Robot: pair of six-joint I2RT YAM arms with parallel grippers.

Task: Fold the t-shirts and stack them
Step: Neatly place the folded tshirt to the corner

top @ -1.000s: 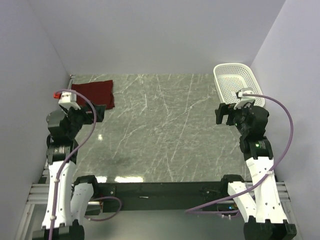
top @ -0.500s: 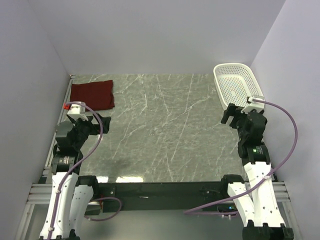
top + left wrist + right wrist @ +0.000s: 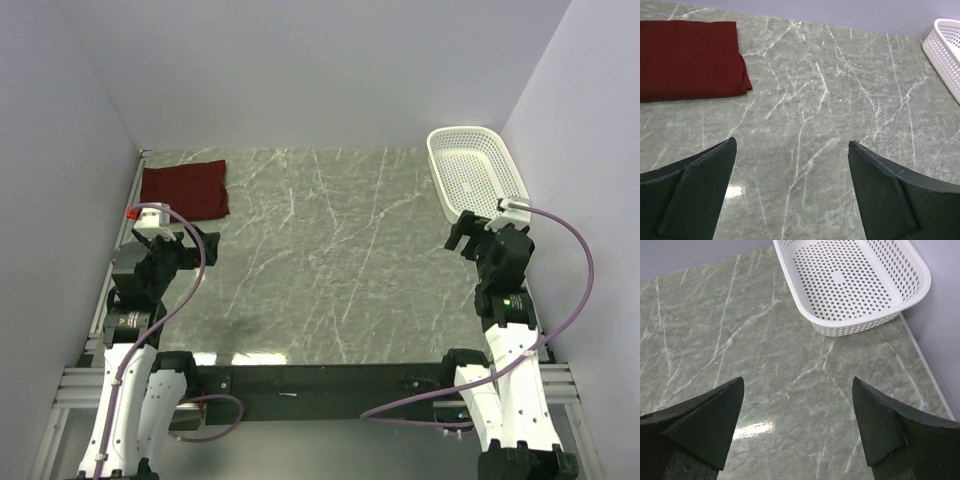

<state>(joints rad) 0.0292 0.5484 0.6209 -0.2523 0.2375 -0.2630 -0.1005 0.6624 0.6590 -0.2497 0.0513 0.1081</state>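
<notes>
A dark red t-shirt (image 3: 185, 189) lies folded into a flat rectangle at the far left corner of the marble table; the left wrist view shows the t-shirt (image 3: 687, 59) at its upper left. My left gripper (image 3: 198, 246) hovers near the table's left edge, a little nearer than the shirt, open and empty (image 3: 791, 145). On the right side my right gripper (image 3: 460, 232) stands open with nothing between its fingers (image 3: 798, 382), just short of the basket.
A white perforated basket (image 3: 473, 172) sits empty at the far right corner, against the right wall; the right wrist view shows the basket (image 3: 852, 282) ahead. Grey walls close in the table (image 3: 320, 250) on three sides.
Both arms have drawn back toward their bases. The left gripper moved nearer and off the shirt's edge; the right gripper slid slightly right. The shirt stays put.
</notes>
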